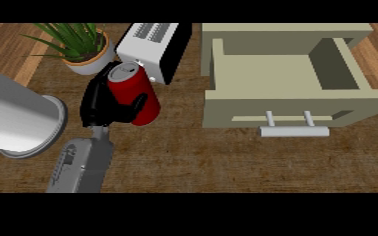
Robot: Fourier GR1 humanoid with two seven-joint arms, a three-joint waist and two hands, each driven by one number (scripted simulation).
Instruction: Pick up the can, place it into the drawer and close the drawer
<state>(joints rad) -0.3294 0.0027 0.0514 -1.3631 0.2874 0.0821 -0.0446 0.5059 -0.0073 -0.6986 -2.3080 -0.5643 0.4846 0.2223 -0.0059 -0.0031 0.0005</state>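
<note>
The can is a red cylinder with a silver top, tilted so that its top points up and to the left. It sits at the left of the view, just in front of the toaster and well apart from the drawer. The left robot hand, black, has its fingers and thumb curled round the can; the thumb crosses the red side and hides part of it, and the palm covers the can's left flank. Whether the can's base touches the surface cannot be told. The grey forearm enters from the lower edge and is cut off there.

The drawer is a pale beige box, pulled open, with flat walls and a bare floor inside. Its front panel carries a light grey bar handle on two short posts. The cabinet body behind it is cut off at the top edge.

The toaster is white on top with dark slots and a black side; its upper end is cut off. A potted plant with thin green leaves stands in a round pale pot at the upper left. A large grey metallic cylinder lies at the left edge, partly out of view; what it is cannot be made out. The surface has a brown wood grain
</note>
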